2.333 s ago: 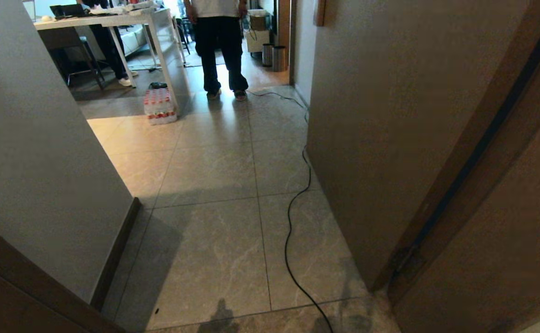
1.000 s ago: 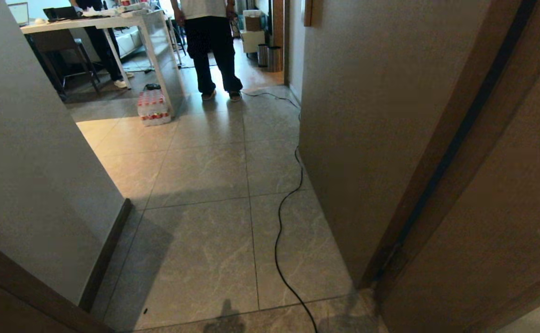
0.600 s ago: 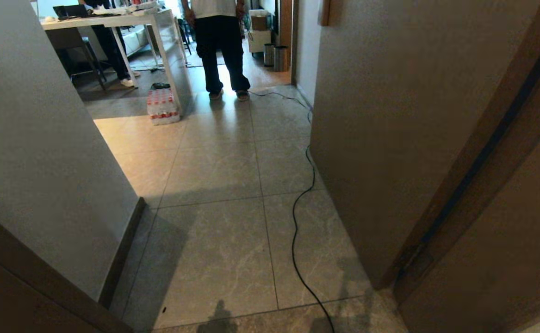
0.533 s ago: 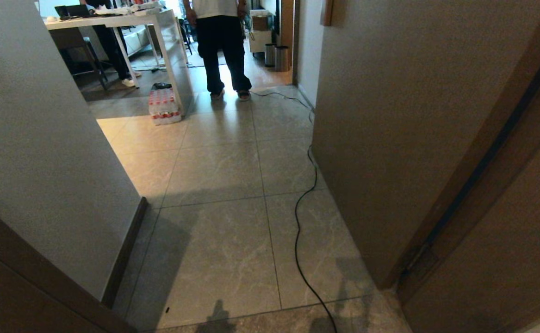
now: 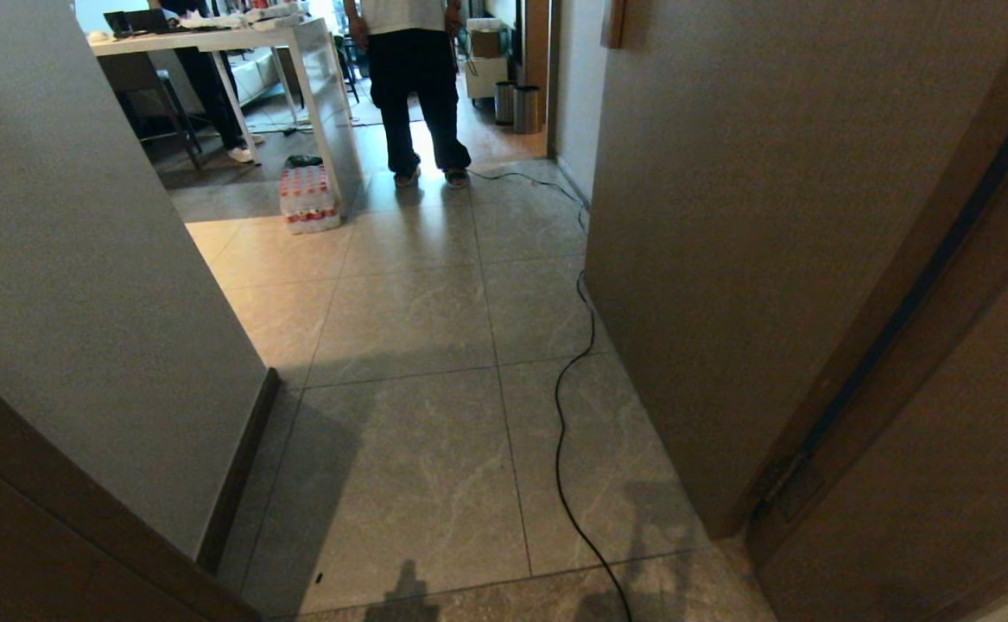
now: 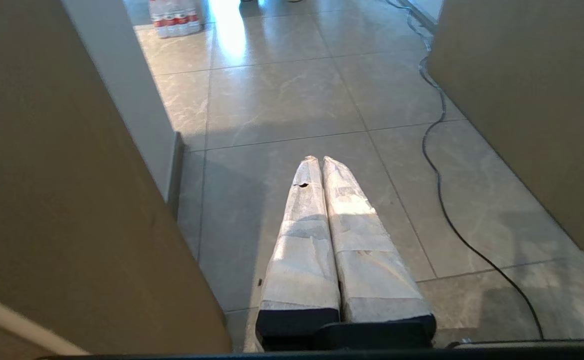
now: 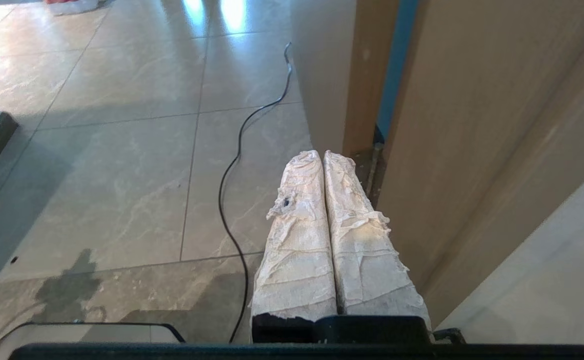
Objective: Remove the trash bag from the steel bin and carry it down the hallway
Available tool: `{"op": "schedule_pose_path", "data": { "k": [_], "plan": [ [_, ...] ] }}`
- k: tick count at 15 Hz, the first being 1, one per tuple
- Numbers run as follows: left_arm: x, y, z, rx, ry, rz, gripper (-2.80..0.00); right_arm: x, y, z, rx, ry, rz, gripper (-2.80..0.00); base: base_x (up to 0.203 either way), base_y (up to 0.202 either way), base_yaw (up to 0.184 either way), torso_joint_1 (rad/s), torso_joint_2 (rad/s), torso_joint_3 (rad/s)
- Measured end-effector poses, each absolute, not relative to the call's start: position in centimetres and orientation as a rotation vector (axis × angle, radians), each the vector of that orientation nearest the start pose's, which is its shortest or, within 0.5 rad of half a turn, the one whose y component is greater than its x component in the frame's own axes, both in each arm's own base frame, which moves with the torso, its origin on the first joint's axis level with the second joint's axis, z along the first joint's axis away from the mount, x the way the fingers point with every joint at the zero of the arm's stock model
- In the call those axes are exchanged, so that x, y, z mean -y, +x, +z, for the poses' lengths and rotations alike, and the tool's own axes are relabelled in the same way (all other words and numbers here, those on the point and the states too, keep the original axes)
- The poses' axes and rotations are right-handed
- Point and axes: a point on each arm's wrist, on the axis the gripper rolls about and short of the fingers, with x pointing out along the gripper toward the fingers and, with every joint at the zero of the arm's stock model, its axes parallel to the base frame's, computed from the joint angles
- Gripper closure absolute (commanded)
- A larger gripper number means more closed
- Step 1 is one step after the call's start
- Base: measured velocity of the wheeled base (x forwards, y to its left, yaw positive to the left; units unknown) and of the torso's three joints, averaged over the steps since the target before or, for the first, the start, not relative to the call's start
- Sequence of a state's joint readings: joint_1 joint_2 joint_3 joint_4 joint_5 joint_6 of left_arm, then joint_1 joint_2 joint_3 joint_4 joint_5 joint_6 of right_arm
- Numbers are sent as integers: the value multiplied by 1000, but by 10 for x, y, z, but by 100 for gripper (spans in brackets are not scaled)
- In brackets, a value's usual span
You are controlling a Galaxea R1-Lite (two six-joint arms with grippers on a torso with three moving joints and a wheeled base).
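I look down the hallway [image 5: 417, 320] with its grey-beige stone tiles. Far ahead, by a wooden door frame, a small steel bin [image 5: 527, 109] stands on the floor beside a second one like it [image 5: 504, 102]. The trash bag is out of view. Neither gripper shows in the head view. In the left wrist view my left gripper [image 6: 320, 159] hangs over the tiles, its white-wrapped fingers pressed together with nothing between them. My right gripper [image 7: 323, 153] is likewise shut and empty, close to the wooden door edge [image 7: 422, 125].
A black cable [image 5: 568, 380] snakes along the floor by the right wall [image 5: 728, 216]. A wall corner [image 5: 80, 259] juts in on the left. A person [image 5: 413, 86] stands ahead near a white table [image 5: 296, 52], with a pack of bottles [image 5: 307, 199] at its foot.
The whole head view has swung a little left, then back right, so the camera moved. The person and the cable have kept their places; both grippers have moved a little.
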State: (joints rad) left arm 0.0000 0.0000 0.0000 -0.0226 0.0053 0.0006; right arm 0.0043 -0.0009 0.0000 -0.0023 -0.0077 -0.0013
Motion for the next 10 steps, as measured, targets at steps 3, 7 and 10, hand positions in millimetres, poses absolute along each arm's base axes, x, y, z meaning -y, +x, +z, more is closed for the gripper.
{"op": "schedule_pose_path", "data": {
  "k": [3, 7, 10],
  "plan": [
    [0, -23, 78, 23, 0, 6, 0, 0, -23, 76, 4, -2, -3, 0, 0, 0, 0, 0, 0, 0],
    [0, -23, 78, 24, 12, 5, 0, 0, -23, 76, 4, -1, -3, 0, 0, 0, 0, 0, 0, 0],
    [0, -23, 78, 23, 14, 4, 0, 0, -23, 76, 4, -1, -3, 0, 0, 0, 0, 0, 0, 0]
  ]
}}
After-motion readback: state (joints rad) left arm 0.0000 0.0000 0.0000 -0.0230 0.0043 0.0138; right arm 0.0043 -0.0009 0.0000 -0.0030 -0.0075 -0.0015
